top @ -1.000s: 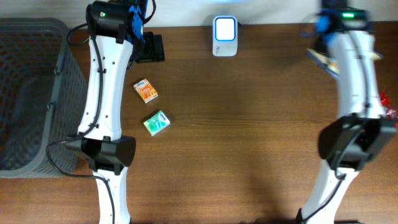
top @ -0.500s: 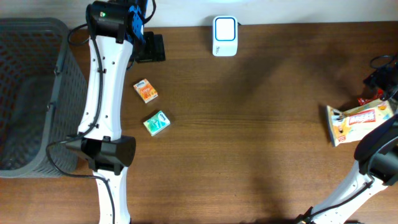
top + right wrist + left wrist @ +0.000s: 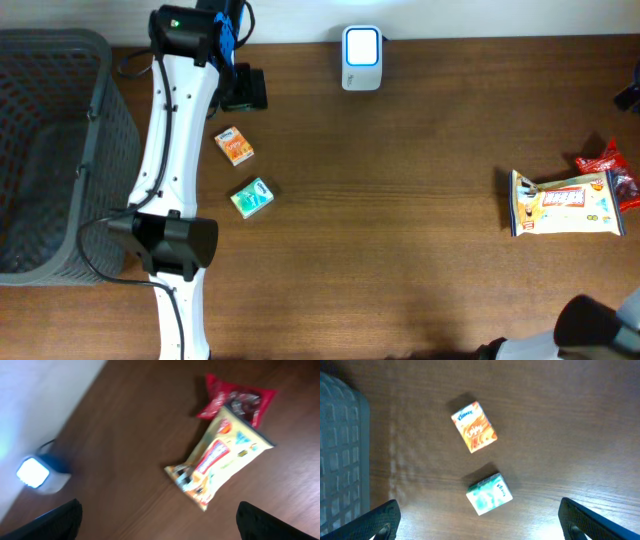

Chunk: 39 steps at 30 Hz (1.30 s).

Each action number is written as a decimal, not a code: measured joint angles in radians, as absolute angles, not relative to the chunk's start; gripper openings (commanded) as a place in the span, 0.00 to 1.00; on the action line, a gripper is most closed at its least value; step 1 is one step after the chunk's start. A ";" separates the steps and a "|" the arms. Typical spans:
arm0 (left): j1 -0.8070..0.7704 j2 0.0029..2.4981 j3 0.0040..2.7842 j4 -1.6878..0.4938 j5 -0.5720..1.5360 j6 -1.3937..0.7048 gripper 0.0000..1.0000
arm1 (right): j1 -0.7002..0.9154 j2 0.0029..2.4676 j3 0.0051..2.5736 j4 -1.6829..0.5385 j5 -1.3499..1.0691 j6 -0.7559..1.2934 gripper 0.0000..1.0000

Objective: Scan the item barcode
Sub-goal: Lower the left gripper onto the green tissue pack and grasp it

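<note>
Left gripper (image 3: 479, 521) spread over orange pack (image 3: 474, 426) (green pack (image 3: 489, 493) near), right gripper (image 3: 157, 521) spread over snack bag (image 3: 218, 462)

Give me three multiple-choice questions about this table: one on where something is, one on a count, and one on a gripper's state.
1. Where does the yellow snack bag lie? A) in the grey mesh basket B) beside the red snack packet C) on the white scanner
2. How many small tissue packs lie on the brown wooden table? A) one B) two C) four
3. The right gripper is: A) shut on the bag B) shut on the packet C) open, empty
Answers: B, both lie together at the table's right; B, one orange pack, one green pack; C, its jaws stand wide apart with nothing between.
</note>
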<state>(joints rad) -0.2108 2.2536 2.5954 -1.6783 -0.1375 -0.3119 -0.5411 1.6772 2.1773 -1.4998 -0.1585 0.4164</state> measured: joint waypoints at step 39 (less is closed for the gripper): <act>-0.324 2.199 1.684 -1.035 0.182 -0.303 0.52 | -0.455 1.718 2.157 -1.559 -0.216 0.416 0.98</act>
